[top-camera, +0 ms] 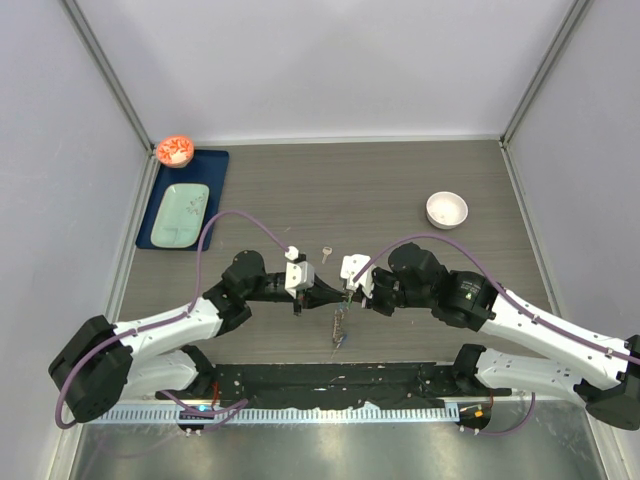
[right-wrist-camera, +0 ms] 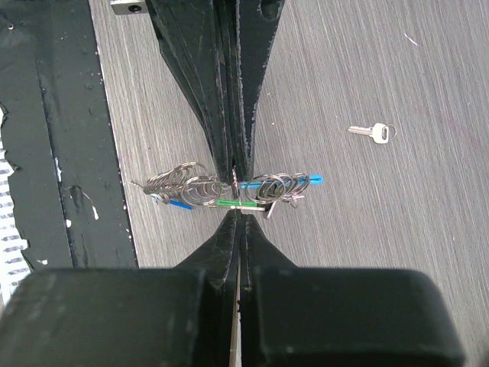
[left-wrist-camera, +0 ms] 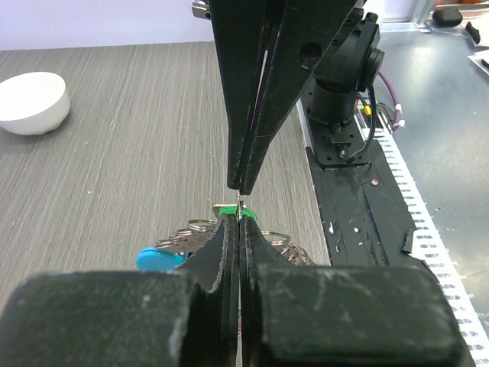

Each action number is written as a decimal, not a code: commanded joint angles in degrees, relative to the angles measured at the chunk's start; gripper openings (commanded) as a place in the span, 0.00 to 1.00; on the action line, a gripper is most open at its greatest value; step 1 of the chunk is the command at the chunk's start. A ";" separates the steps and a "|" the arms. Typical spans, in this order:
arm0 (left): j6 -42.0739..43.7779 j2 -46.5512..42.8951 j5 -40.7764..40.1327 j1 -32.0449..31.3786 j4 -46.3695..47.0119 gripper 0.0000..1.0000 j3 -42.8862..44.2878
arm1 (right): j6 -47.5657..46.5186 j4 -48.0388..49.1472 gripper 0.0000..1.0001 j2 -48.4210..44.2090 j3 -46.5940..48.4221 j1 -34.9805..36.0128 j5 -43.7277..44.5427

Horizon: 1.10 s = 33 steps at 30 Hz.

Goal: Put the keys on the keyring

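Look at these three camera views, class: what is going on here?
Two robot arms are working on a loop of silvery metal chain with blue-headed keys. The left gripper and right gripper meet tip to tip, jaws shut on the chain from opposite sides. A small key with a bright green head sits right at that pinch; whether it is threaded on cannot be told. A plain silver key lies loose on the grey wooden table, untouched.

- A white bowl (top-camera: 446,209) sits alone on the right side of the wood-grain table (top-camera: 380,190).
- A dark blue tray (top-camera: 215,170) lies at the far left, holding a pale green plate (top-camera: 180,215).
- A small dish of orange-red pieces (top-camera: 176,151) rests at the tray's far corner.
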 commanded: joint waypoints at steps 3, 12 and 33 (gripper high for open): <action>-0.02 -0.88 -2.14 0.07 1.73 0.00 2.48 | -0.74 2.59 0.01 -1.09 1.02 0.65 -1.06; -0.99 -0.44 -4.25 -0.01 -0.92 0.00 3.44 | -0.91 3.82 0.01 -0.48 0.85 0.91 -0.35; 0.59 -3.51 -4.43 0.07 1.81 0.00 0.28 | -1.18 -0.05 0.01 -2.15 0.41 1.00 3.69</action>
